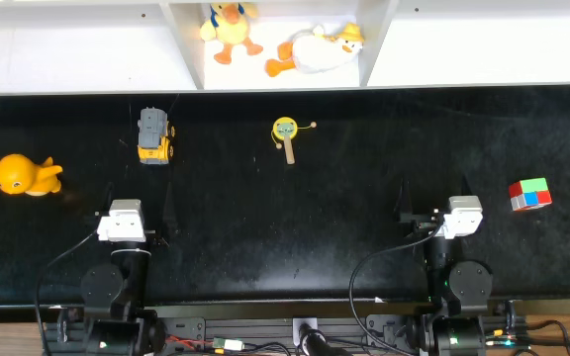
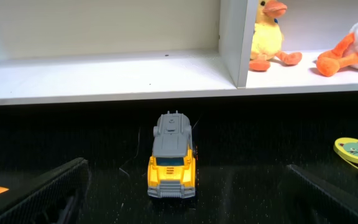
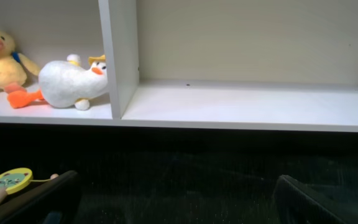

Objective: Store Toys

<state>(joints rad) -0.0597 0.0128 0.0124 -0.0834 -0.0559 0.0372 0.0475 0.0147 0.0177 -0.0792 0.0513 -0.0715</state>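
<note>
- Top view: by my reckoning the job is about a third done. A yellow duck plush (image 1: pixel 231 25) and a white goose plush (image 1: pixel 315 49) already lie in the middle compartment of the shelf (image 1: pixel 87 49). Four toys are left on the black table (image 1: pixel 364 257): a toy truck (image 1: pixel 153 135), a rattle (image 1: pixel 286 132), an orange duck (image 1: pixel 23 176) and a colour cube (image 1: pixel 529 195). The left gripper (image 1: pixel 137 203) and the right gripper (image 1: pixel 433 203) sit close to their bases. Their dark fingers are hard to make out against the dark table here.
- Left wrist view: the fingers (image 2: pixel 48 193) are spread wide with nothing between them. The truck (image 2: pixel 171 158) stands ahead, nose toward the camera, short of the shelf's bare left compartment. The orange duck is cut to a sliver at the edge, and the rattle (image 2: pixel 356 152) is partly cut off.
- Right wrist view: the fingers (image 3: pixel 36 199) are also wide apart and hold nothing. The right compartment ahead is bare. The rattle (image 3: pixel 8 182) is partly hidden behind one finger.
</note>
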